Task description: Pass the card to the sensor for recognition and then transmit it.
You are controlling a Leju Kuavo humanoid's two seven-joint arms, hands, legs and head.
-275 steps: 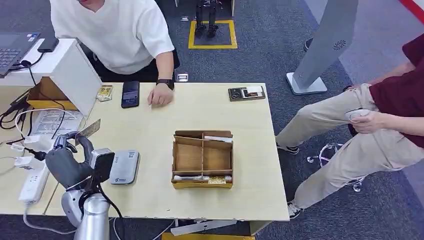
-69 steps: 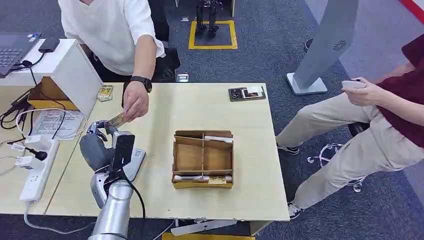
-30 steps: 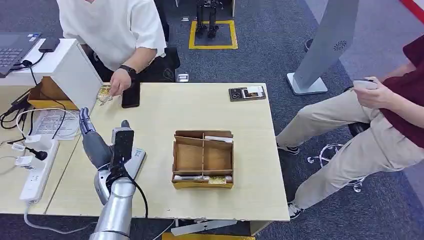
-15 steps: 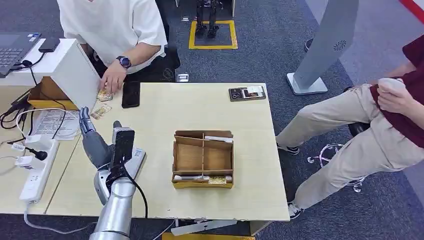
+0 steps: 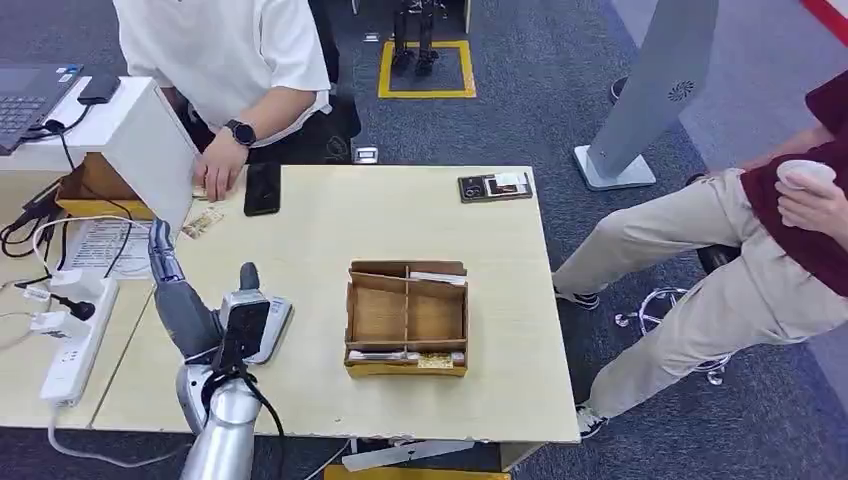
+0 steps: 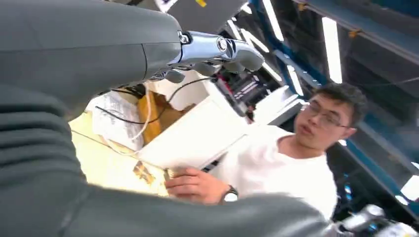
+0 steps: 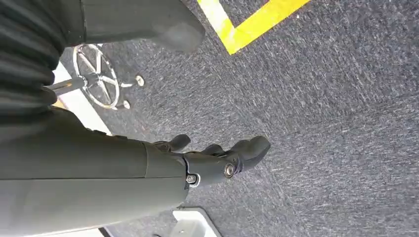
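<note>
While the left hand (image 5: 185, 300) hangs empty, fingers spread, the card (image 5: 203, 222) lies flat, angled toward the person's hand (image 5: 216, 176).

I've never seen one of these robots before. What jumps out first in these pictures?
The robot's left hand, grey and empty with fingers apart, is raised over the near left of the pale wooden table, just beside a small grey card sensor. Mid-table sits a divided cardboard box. At the far left corner, a person in a white shirt rests a hand by a card.

Empty left hand (image 6: 148, 54); person's hand (image 6: 193, 184) beside card (image 6: 144, 172).
</note>
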